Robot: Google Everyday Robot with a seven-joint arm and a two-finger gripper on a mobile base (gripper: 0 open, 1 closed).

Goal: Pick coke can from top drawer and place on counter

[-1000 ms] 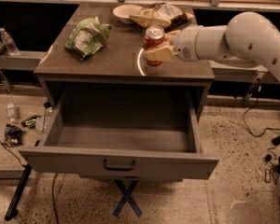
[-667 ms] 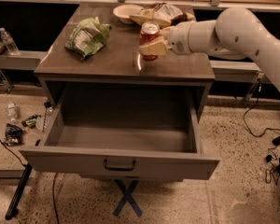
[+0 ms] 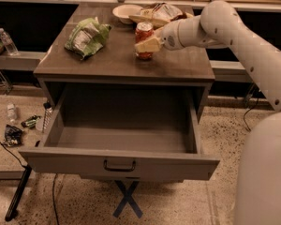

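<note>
The red coke can [image 3: 144, 35] stands upright on the grey-brown counter [image 3: 122, 62], right of centre. My gripper [image 3: 145, 43] reaches in from the right on the white arm, and its pale fingers [image 3: 149, 45] are opening at the can's lower half. The can's base looks to be at the counter surface. The top drawer [image 3: 119, 161] is pulled fully open below and nothing shows inside it.
A green chip bag [image 3: 86, 36] lies on the counter's left part. A white bowl [image 3: 127, 12] and a snack packet [image 3: 165, 11] sit at the back. A water bottle [image 3: 7, 41] stands on the left ledge. Litter [image 3: 18, 125] lies on the floor.
The can has moved a short way left and toward the back of the counter, and the gripper has come lower, with the fingers now opening.
</note>
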